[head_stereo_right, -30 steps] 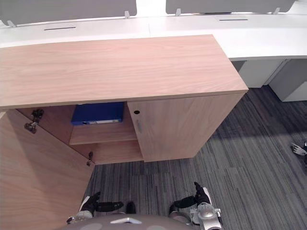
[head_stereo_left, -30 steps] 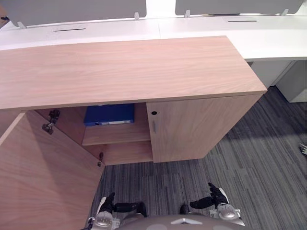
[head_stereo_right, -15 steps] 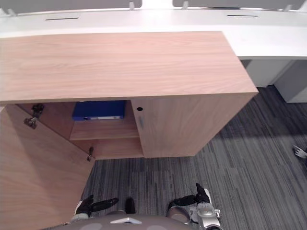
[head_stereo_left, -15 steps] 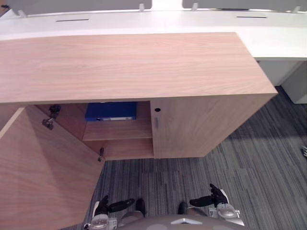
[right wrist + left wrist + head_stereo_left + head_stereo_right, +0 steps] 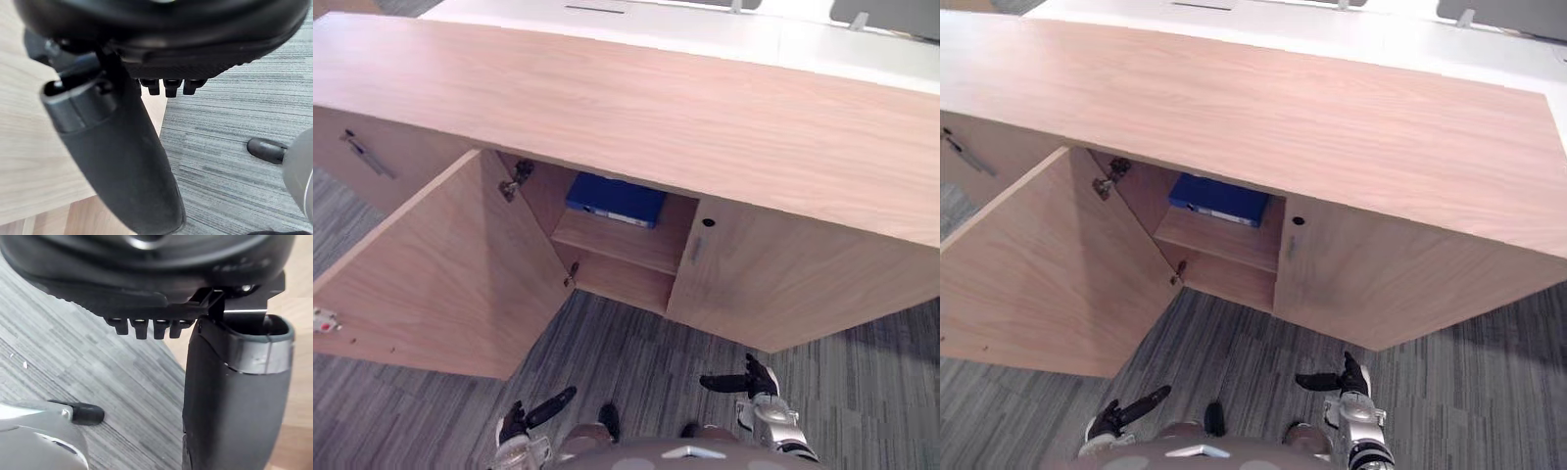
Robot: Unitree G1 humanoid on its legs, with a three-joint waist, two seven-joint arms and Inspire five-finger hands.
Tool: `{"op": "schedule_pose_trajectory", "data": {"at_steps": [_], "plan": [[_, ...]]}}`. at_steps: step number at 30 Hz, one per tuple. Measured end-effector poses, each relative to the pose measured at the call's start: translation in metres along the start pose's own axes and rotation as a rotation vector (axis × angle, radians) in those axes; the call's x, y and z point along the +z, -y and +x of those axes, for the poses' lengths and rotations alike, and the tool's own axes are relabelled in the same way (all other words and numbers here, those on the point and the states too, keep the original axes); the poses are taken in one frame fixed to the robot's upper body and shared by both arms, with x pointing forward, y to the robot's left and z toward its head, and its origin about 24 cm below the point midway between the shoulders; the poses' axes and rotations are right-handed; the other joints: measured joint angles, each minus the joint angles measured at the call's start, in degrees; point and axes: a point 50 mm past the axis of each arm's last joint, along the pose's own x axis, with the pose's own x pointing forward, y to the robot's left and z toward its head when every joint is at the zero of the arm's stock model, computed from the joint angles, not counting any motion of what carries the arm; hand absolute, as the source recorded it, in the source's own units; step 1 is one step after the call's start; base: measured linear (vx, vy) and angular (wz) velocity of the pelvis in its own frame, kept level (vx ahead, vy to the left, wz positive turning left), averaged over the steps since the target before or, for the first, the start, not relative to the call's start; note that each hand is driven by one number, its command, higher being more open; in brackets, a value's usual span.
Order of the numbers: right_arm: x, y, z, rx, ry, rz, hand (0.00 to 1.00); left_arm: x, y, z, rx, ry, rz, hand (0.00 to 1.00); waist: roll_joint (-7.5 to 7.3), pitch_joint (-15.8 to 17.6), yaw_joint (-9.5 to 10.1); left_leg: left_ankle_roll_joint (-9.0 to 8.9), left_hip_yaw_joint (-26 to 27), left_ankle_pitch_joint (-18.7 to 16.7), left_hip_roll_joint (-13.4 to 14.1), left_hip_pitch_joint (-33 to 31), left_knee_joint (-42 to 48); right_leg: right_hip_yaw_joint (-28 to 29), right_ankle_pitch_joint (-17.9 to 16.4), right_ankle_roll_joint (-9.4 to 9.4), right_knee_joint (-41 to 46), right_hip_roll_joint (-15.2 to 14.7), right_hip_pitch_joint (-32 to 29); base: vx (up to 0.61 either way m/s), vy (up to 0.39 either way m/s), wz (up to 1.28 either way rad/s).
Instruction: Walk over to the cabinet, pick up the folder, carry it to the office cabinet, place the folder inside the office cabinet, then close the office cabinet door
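A blue folder (image 5: 615, 201) lies flat on the upper shelf inside the wooden office cabinet (image 5: 636, 108). The cabinet's left door (image 5: 450, 274) stands wide open, swung out toward me; its right door (image 5: 783, 294) is closed. My left hand (image 5: 524, 416) hangs low over the carpet near the open door's lower edge, fingers relaxed and holding nothing. My right hand (image 5: 749, 380) hangs low in front of the closed door, thumb out, also holding nothing. In the wrist views the left hand (image 5: 234, 396) and the right hand (image 5: 122, 161) show carpet, wood and parts of my own legs and feet past them.
A white desk (image 5: 705, 29) runs behind the cabinet. Another wooden unit with a metal handle (image 5: 367, 157) stands at the far left. Grey striped carpet (image 5: 636, 362) lies between me and the cabinet.
The whole picture has swung and tilted, so the camera has moved; the open door now shows more fully. The folder stays on its shelf and both hands stay low.
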Motion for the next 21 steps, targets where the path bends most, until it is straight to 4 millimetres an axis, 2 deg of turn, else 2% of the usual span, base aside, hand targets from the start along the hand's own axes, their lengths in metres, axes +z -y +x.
{"op": "schedule_pose_trajectory", "data": {"at_steps": [3, 7, 9, 13, 15, 18, 21], "plan": [[-0.006, 0.005, 0.0, -0.012, -0.026, -0.01, 1.0, -0.005, -0.005, -0.001, 0.014, -0.02, -0.003, 1.0, 0.14, 0.05, -0.19, 0.48, -0.96, 1.04, -0.74, 2.33, -2.22, -0.02, 0.38, 0.15, -0.9, 0.16, 1.98, -0.03, 0.017, 0.15], [-0.008, 0.007, 0.001, -0.015, -0.045, -0.019, 1.0, -0.002, -0.018, 0.001, 0.062, -0.015, -0.059, 1.0, 0.81, -0.27, -0.15, 0.57, -2.49, 1.3, -0.87, 2.67, -2.28, 0.16, 0.36, 0.13, -1.56, 0.47, 3.15, -0.03, -0.011, 0.18], [-0.006, 0.01, 0.002, -0.021, -0.04, -0.023, 1.0, -0.003, -0.037, 0.002, 0.139, -0.026, -0.168, 1.0, 1.35, -0.44, -0.07, 0.52, -3.18, 1.45, -0.68, 2.69, -2.42, -0.06, 0.32, 0.06, -1.87, 0.84, 3.53, -0.03, -0.042, 0.11], [-0.005, 0.016, 0.003, -0.035, -0.036, -0.033, 1.0, 0.004, -0.07, 0.003, 0.251, -0.003, -0.272, 1.0, 1.65, -0.6, 0.07, 0.23, -4.64, 1.73, -0.42, 2.78, -2.57, -0.2, 0.07, -0.35, -2.08, 1.34, 4.27, -0.03, -0.052, 0.19], [-0.004, 0.019, 0.003, -0.042, -0.035, -0.039, 1.0, 0.016, -0.086, 0.003, 0.295, 0.041, -0.279, 1.0, 1.64, -0.6, 0.12, 0.11, -5.9, 1.94, -0.38, 2.82, -2.6, -0.14, 0.06, -0.38, -2.57, 1.61, 5.15, -0.03, -0.044, 0.27], [-0.005, 0.023, 0.004, -0.044, -0.04, -0.068, 1.0, 0.048, -0.109, 0.003, 0.334, 0.148, -0.252, 1.0, 1.56, -0.6, 1.24, -0.04, -6.69, 2.08, -0.33, 2.87, -2.63, -0.17, 0.03, -0.43, -3.17, 1.92, 5.8, -0.03, -0.028, 0.15], [-0.005, 0.021, 0.003, -0.037, -0.04, -0.085, 1.0, 0.074, -0.128, 0.0, 0.373, 0.237, -0.227, 1.0, 1.49, -0.62, 1.45, -0.09, -7.16, 2.11, -0.31, 2.67, -2.65, -0.16, 0.0, -0.47, -3.49, 2.08, 5.94, -0.02, -0.019, 0.08]]}}
